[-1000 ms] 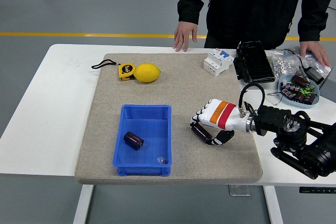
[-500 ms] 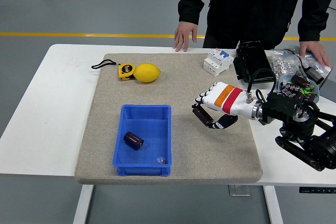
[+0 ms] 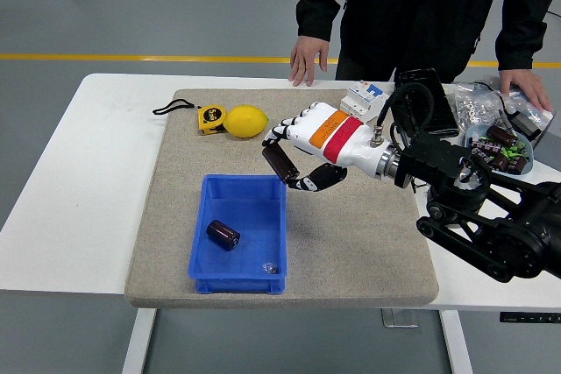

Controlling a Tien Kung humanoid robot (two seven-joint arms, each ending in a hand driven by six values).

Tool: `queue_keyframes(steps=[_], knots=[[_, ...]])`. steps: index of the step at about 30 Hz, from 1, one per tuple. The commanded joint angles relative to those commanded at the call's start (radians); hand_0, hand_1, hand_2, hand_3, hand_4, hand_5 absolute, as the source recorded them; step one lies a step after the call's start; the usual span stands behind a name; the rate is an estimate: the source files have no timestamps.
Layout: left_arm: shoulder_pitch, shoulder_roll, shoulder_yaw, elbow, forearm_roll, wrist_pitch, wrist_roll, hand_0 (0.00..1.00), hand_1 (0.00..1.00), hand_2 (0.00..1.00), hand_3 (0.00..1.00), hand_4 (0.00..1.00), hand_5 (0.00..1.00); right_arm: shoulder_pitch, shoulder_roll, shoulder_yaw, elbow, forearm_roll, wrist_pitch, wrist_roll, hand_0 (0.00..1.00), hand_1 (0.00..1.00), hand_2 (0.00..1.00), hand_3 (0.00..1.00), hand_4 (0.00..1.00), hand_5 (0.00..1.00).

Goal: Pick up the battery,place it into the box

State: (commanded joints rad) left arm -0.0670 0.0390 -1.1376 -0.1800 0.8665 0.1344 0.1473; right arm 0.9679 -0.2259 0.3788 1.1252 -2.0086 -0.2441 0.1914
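On the left of the grey felt mat (image 3: pixel 175 243), a yellow tape measure (image 3: pixel 209 118) lies with its black strap trailing leftward, and a lemon (image 3: pixel 246 121) sits touching its right side. Both are well clear of the work, likely distractors.

Nearer the front edge sits the blue box (image 3: pixel 277 243), open-topped. It holds one dark cylindrical battery (image 3: pixel 223 235) lying on its side toward the left middle, and a small shiny object (image 3: pixel 270 266) near the front right corner, too small to identify.

Above the box's far right corner hangs the right hand (image 3: pixel 302 151), palm turned toward the box. Its fingers are curled around a second dark battery (image 3: pixel 280 162), pinched against the thumb and tilted, its lower end over the box's far rim. The carry looks nearly finished; what remains, I judge, is moving a little further over the interior and letting go.

Behind the hand stands a white circuit breaker (image 3: pixel 362 100), then a black case (image 3: pixel 422 102). At the far right a pale bowl (image 3: pixel 480 137) holds more dark cylinders and some green bits, probably the supply.

A person stands at the far side, one hand (image 3: pixel 308 60) resting at the mat's far edge, the other hand (image 3: pixel 524 89) on a plastic bag (image 3: pixel 480 104) at the right. The robot's left arm is not visible.
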Motion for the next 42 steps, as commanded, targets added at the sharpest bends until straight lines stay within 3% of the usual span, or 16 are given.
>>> queue_keyframes(steps=[2, 3, 8, 9, 14, 15, 16, 20, 21, 24, 29, 34, 38, 39, 42], knots=[[-0.001, 0.000, 0.002, 0.000, -0.002, 0.000, -0.001, 0.775, 0.739, 0.761, 0.643, 0.716, 0.632, 0.005, 0.019, -0.008, 0.004, 0.001, 0.019, -0.009, 0.366, 0.464, 0.554, 0.488, 0.690, 0.132], [-0.001, 0.001, 0.003, 0.000, -0.003, 0.000, -0.001, 0.776, 0.738, 0.758, 0.644, 0.716, 0.632, 0.010, 0.035, -0.015, 0.002, 0.000, 0.034, -0.015, 0.468, 0.526, 0.607, 0.514, 0.778, 0.191], [-0.006, 0.000, 0.009, 0.000, -0.007, 0.002, -0.002, 0.776, 0.738, 0.758, 0.644, 0.716, 0.632, 0.023, 0.095, -0.026, -0.015, -0.025, 0.104, -0.042, 0.468, 0.526, 0.607, 0.514, 0.778, 0.191], [-0.007, 0.001, 0.009, 0.000, -0.007, 0.002, -0.002, 0.775, 0.736, 0.756, 0.641, 0.717, 0.632, 0.026, 0.103, -0.027, -0.017, -0.025, 0.116, -0.051, 0.667, 0.633, 0.728, 0.795, 0.998, 0.347], [-0.008, 0.002, 0.009, 0.000, -0.009, 0.004, -0.006, 0.775, 0.736, 0.756, 0.641, 0.717, 0.632, 0.036, 0.119, -0.029, -0.011, -0.028, 0.181, -0.071, 0.667, 0.633, 0.728, 0.795, 0.998, 0.347], [-0.008, 0.003, 0.009, 0.000, -0.009, 0.004, -0.006, 0.775, 0.735, 0.756, 0.642, 0.718, 0.633, 0.038, 0.123, -0.029, -0.011, -0.025, 0.189, -0.073, 0.760, 0.708, 0.834, 0.935, 0.998, 0.369], [-0.008, 0.003, 0.009, 0.000, -0.009, 0.004, -0.006, 0.775, 0.735, 0.756, 0.642, 0.718, 0.633, 0.038, 0.124, -0.028, -0.011, -0.021, 0.194, -0.072, 0.760, 0.708, 0.834, 0.935, 0.998, 0.369], [-0.007, 0.003, 0.007, 0.000, -0.007, 0.004, -0.006, 0.775, 0.735, 0.756, 0.642, 0.718, 0.633, 0.038, 0.123, -0.027, -0.013, -0.006, 0.209, -0.057, 0.760, 0.708, 0.834, 0.935, 0.998, 0.369], [-0.007, 0.003, 0.006, 0.000, -0.006, 0.004, -0.006, 0.774, 0.734, 0.755, 0.643, 0.717, 0.631, 0.038, 0.122, -0.028, -0.013, -0.003, 0.208, -0.055, 0.815, 0.744, 0.875, 0.998, 0.998, 0.389], [-0.005, 0.003, 0.003, 0.000, -0.004, 0.003, -0.007, 0.774, 0.734, 0.755, 0.643, 0.717, 0.631, 0.033, 0.121, -0.026, -0.014, 0.000, 0.200, -0.053, 0.815, 0.744, 0.875, 0.998, 0.998, 0.389], [-0.005, 0.002, 0.002, 0.000, -0.005, 0.004, -0.007, 0.773, 0.733, 0.755, 0.644, 0.717, 0.631, 0.018, 0.102, 0.026, -0.013, -0.016, 0.200, -0.055, 0.811, 0.753, 0.876, 0.998, 0.998, 0.395], [-0.005, 0.001, 0.000, 0.000, -0.005, 0.005, -0.008, 0.772, 0.732, 0.753, 0.644, 0.718, 0.633, -0.012, 0.051, 0.148, -0.017, -0.012, 0.194, -0.057, 0.807, 0.745, 0.854, 0.975, 0.998, 0.396], [-0.004, -0.001, -0.004, 0.000, -0.004, 0.007, -0.008, 0.772, 0.732, 0.753, 0.644, 0.718, 0.633, -0.057, -0.003, 0.266, -0.048, 0.079, 0.176, -0.060, 0.807, 0.745, 0.854, 0.975, 0.998, 0.396], [-0.004, -0.001, -0.003, 0.000, -0.005, 0.007, -0.008, 0.772, 0.732, 0.753, 0.643, 0.718, 0.632, -0.069, -0.019, 0.292, -0.057, 0.116, 0.163, -0.054, 0.769, 0.746, 0.810, 0.908, 0.998, 0.401], [-0.002, -0.001, -0.006, 0.000, -0.004, 0.006, -0.008, 0.772, 0.732, 0.753, 0.643, 0.718, 0.632, -0.107, -0.077, 0.327, -0.088, 0.232, 0.135, -0.016, 0.769, 0.746, 0.810, 0.908, 0.998, 0.401]])
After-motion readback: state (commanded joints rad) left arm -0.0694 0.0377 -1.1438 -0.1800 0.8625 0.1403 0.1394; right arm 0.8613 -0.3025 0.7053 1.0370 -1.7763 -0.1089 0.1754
